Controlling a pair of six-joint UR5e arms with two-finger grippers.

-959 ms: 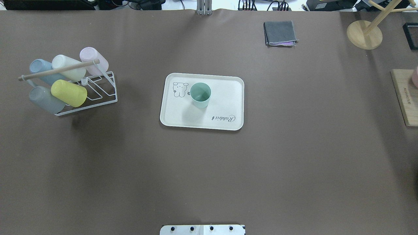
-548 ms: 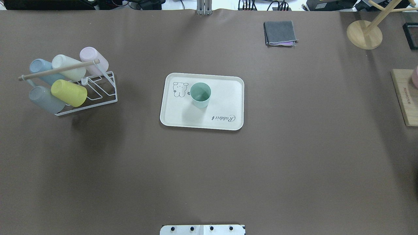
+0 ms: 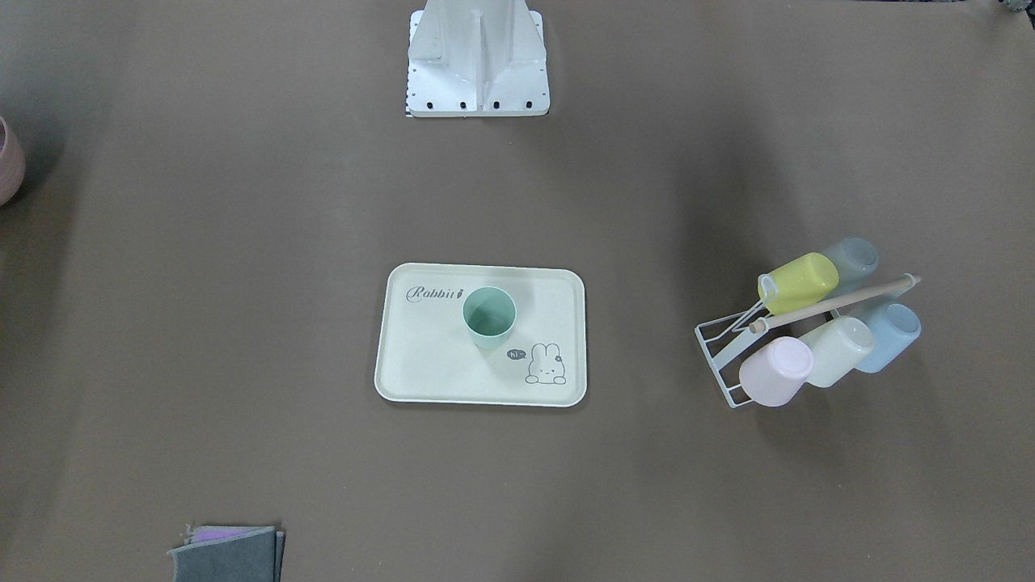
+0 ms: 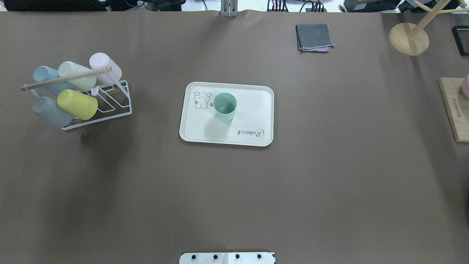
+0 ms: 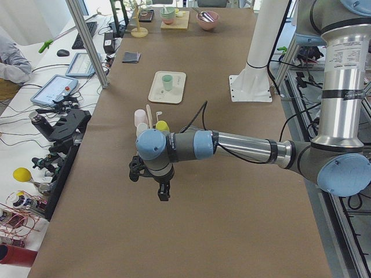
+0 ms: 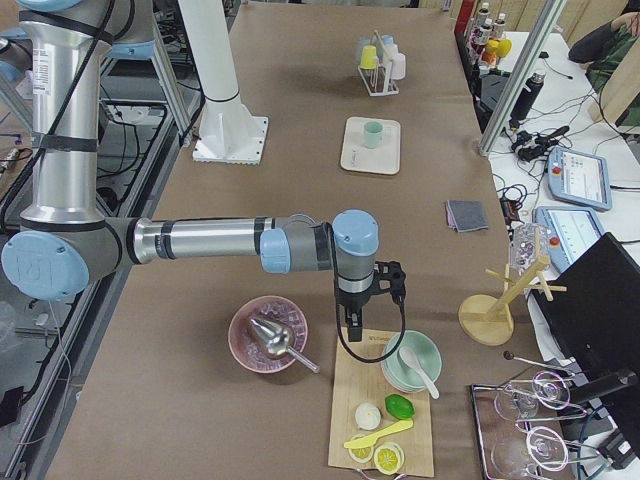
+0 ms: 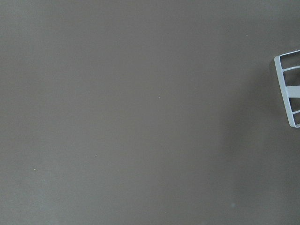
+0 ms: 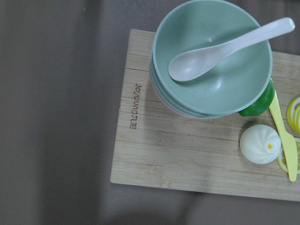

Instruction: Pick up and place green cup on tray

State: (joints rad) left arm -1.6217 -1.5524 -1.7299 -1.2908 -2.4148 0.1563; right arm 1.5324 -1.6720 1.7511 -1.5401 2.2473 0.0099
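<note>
The green cup [image 4: 224, 106] stands upright on the cream "Rabbit" tray [image 4: 253, 110] near the table's middle, beside the bunny drawing. Both also show in the front-facing view, the cup [image 3: 489, 315] on the tray [image 3: 437, 364]. No gripper is near them. My left gripper [image 5: 164, 194] hangs over bare table past the cup rack and shows only in the exterior left view; I cannot tell whether it is open or shut. My right gripper [image 6: 352, 318] hangs over the wooden board and shows only in the exterior right view; I cannot tell its state either.
A white wire rack [image 4: 106, 102] holding several pastel cups stands left of the tray. A folded grey cloth [image 4: 314, 37] and a wooden stand [image 4: 408, 38] are at the back right. A wooden board [image 8: 187, 150] bears stacked bowls [image 8: 211, 61] with a spoon.
</note>
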